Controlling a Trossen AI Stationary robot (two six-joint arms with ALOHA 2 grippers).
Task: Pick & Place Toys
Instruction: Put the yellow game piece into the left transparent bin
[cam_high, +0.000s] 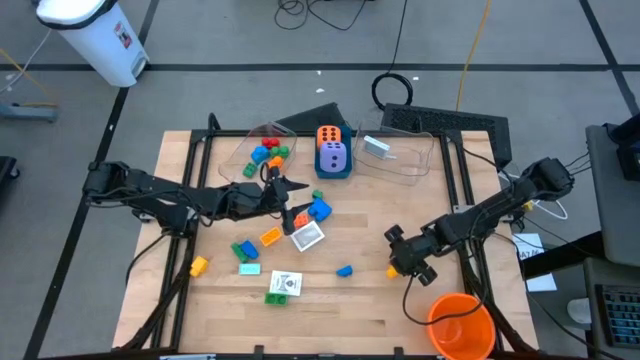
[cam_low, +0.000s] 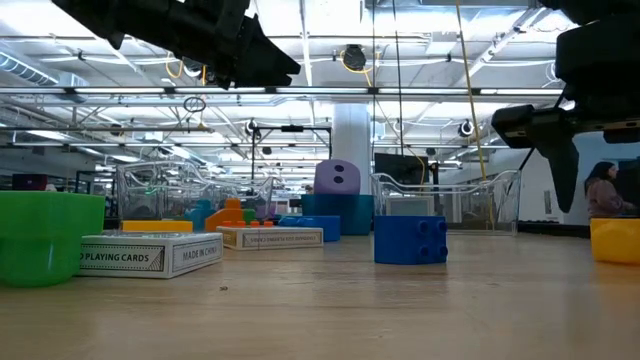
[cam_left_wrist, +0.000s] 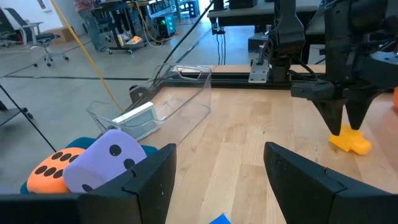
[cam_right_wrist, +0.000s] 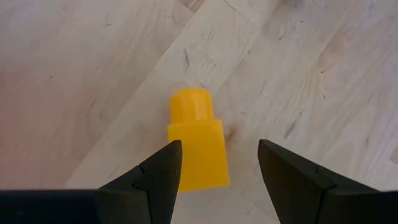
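A yellow brick (cam_right_wrist: 196, 146) lies on the table near its right side. My right gripper (cam_right_wrist: 219, 149) points steeply down over it, open, one finger on either side of the brick. From the left wrist view its fingertips (cam_left_wrist: 345, 121) stand just above the brick (cam_left_wrist: 351, 143). My left gripper (cam_high: 283, 190) hangs open and level above the loose toys at the table's middle, nothing between its fingers (cam_left_wrist: 217, 158). An orange die (cam_high: 329, 135) and a purple die (cam_high: 333, 157) sit in a blue box. A blue brick (cam_high: 344, 270) and white card packs (cam_high: 284, 284) lie on the wood.
Two clear tubs stand at the far edge, the left tub (cam_high: 250, 150) holding several bricks and the right tub (cam_high: 400, 158) holding a white card. A big orange cup (cam_high: 462, 325) stands at the near right corner. Loose bricks (cam_high: 243, 250) lie left of the middle.
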